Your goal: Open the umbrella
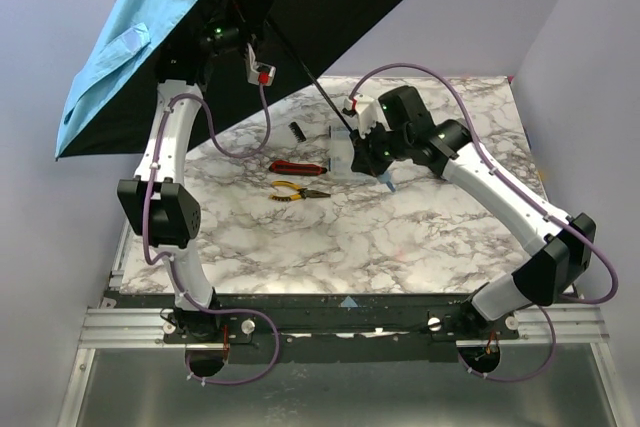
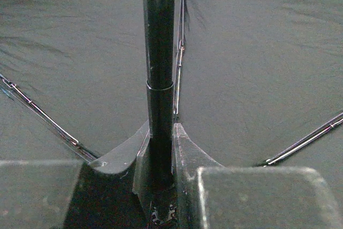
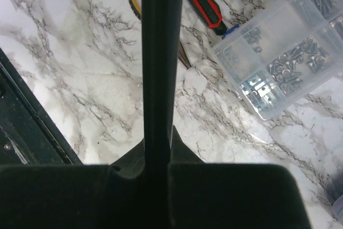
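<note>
Sky-blue umbrella [image 1: 120, 37] spread open, held tilted above the left rear of the marble table [image 1: 400, 237], black shaft [image 3: 158, 52] clasped under the canopy by the closed left gripper [image 2: 161, 132], lower down pinched by the fully closed right gripper [image 3: 158, 138]

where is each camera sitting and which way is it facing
Top external: above and behind the arm bases, facing down at the white marble table and open sky-blue folding umbrella; left arm, right arm show.
Left wrist: faces up the thin black shaft into the canopy's dark underside; left gripper clamps it.
Right wrist: faces down the shaft at the table, yellow-handled pliers, clear screw box; right gripper clamps it.
Both wrist views share the shaft.
</note>
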Available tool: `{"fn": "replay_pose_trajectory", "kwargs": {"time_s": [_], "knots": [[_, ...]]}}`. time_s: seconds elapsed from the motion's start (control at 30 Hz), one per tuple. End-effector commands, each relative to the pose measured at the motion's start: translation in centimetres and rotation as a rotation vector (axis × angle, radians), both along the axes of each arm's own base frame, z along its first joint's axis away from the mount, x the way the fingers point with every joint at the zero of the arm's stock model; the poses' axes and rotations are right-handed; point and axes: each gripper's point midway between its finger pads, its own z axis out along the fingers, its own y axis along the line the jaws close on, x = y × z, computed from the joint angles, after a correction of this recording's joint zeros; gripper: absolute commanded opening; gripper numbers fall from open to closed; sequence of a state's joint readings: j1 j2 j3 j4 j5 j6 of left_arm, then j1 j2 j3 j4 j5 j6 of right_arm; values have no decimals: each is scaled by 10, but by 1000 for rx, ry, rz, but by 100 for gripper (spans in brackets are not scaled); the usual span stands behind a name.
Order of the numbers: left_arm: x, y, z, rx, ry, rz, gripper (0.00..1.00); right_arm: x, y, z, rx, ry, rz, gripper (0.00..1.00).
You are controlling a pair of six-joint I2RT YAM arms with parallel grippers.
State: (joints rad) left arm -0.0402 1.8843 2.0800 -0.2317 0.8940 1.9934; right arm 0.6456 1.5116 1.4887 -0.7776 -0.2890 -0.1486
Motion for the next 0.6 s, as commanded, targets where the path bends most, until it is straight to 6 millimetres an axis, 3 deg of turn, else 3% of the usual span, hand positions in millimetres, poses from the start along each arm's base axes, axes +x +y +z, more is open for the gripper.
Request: {"fn": "replay_pose_trajectory", "kwargs": {"time_s": [0.0,0.1,0.2,0.27,0.43,0.57], "knots": [[-15,383,82,-108,-352,1350,4,-153,-99,-48,-355,451,275,0],[-17,378,74,-111,-346,1323,2,-148,-91,-43,-336,445,284,0],[-14,352,62,-117,-331,1217,5,-135,-73,-29,-276,418,293,0],[-13,321,52,-126,-309,1109,12,-120,-53,-14,-207,384,286,0],[-10,220,13,-104,-216,806,32,-83,-5,28,-46,298,269,0],[-13,157,-7,-107,-177,645,45,-68,22,52,76,270,266,0]]}}
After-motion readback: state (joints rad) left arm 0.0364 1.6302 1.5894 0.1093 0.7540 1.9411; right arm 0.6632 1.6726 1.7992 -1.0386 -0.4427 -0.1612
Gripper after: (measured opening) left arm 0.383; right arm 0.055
